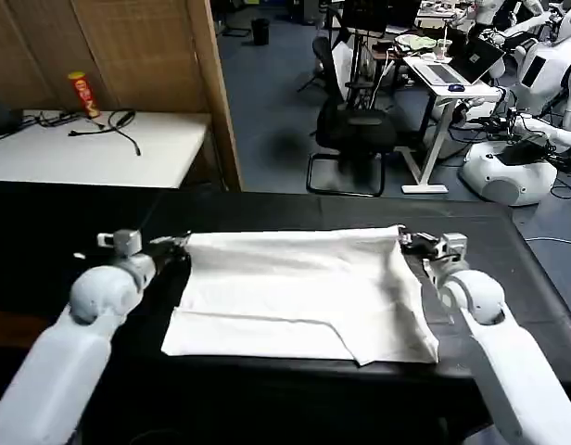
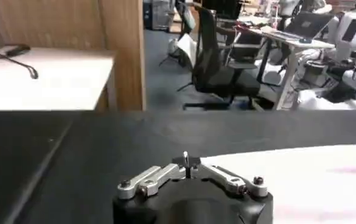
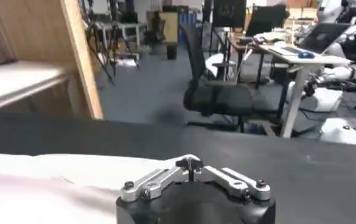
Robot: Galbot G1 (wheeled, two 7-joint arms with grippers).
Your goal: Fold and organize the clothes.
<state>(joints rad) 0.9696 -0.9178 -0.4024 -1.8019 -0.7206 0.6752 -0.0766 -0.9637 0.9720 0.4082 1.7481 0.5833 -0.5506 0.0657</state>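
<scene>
The white T-shirt (image 1: 295, 287) lies with its near part on the black table (image 1: 267, 209) and its far edge held up, partly folded, with a flap hanging toward the near right edge. Its far edge runs straight between my two grippers. My left gripper (image 1: 179, 245) is at the far left corner, shut on that corner of the T-shirt (image 2: 299, 176); in the left wrist view the left gripper (image 2: 186, 159) has its fingers pinched together at the cloth's edge. My right gripper (image 1: 403, 241) is shut on the far right corner, and in the right wrist view the right gripper (image 3: 190, 161) has the T-shirt (image 3: 56, 176) rising into its tips.
Black tabletop stays bare around the shirt on all sides. Behind it stand a white side table (image 1: 91, 148) with a red can (image 1: 82, 93) and cables, a wooden partition (image 1: 211, 93), an office chair (image 1: 355, 130) and other robots (image 1: 517, 158).
</scene>
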